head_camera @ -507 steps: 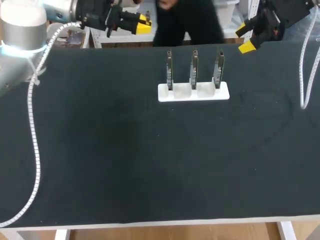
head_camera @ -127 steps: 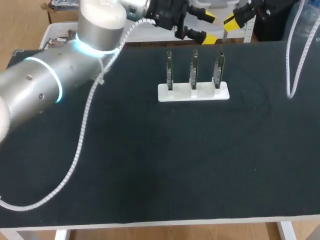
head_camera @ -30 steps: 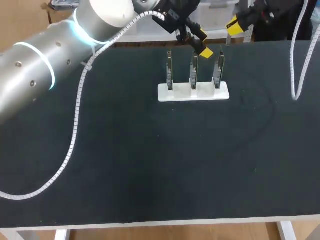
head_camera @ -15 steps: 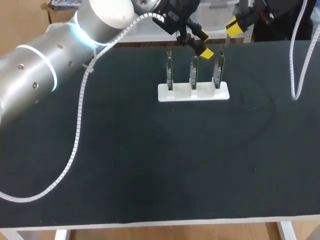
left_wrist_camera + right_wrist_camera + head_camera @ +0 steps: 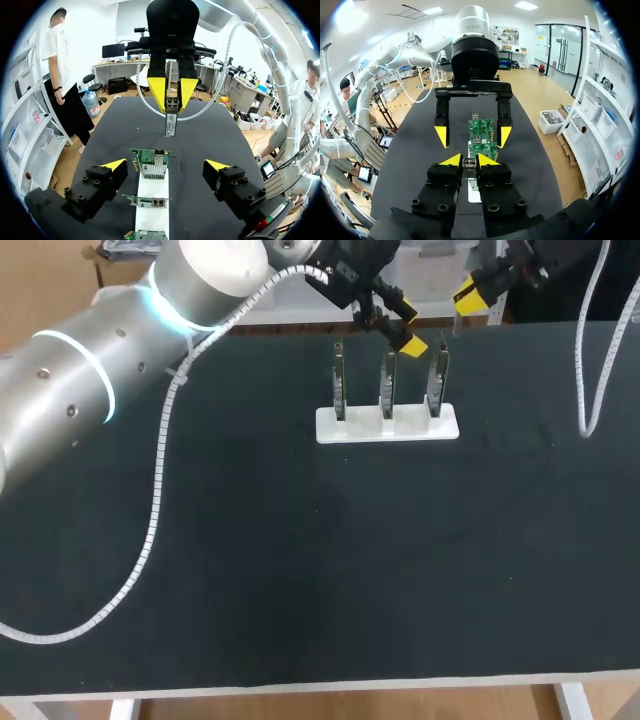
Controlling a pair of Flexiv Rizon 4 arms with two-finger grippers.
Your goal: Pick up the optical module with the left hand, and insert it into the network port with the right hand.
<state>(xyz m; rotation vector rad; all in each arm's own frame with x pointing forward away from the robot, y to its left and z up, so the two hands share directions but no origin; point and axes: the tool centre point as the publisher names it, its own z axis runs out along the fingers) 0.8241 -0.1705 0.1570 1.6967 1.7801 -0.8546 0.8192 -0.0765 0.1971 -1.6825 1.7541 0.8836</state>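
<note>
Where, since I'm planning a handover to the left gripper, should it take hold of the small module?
Take the free end of the module, which sticks out past the right gripper that pinches its other end. The left gripper, open astride the cards, would probably best come straight on from its own side and close across the long narrow body, clear of the right gripper.

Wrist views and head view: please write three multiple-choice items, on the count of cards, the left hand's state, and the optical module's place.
1. How many cards stand in the white holder? A) two B) three C) five
2. The left hand is: A) open B) shut on a card C) shut on the holder
3. Where is the optical module? A) in the holder B) in the right hand C) in the left hand
Key: B, three stand upright; A, fingers wide apart; B, both yellow tips pinch it.
</note>
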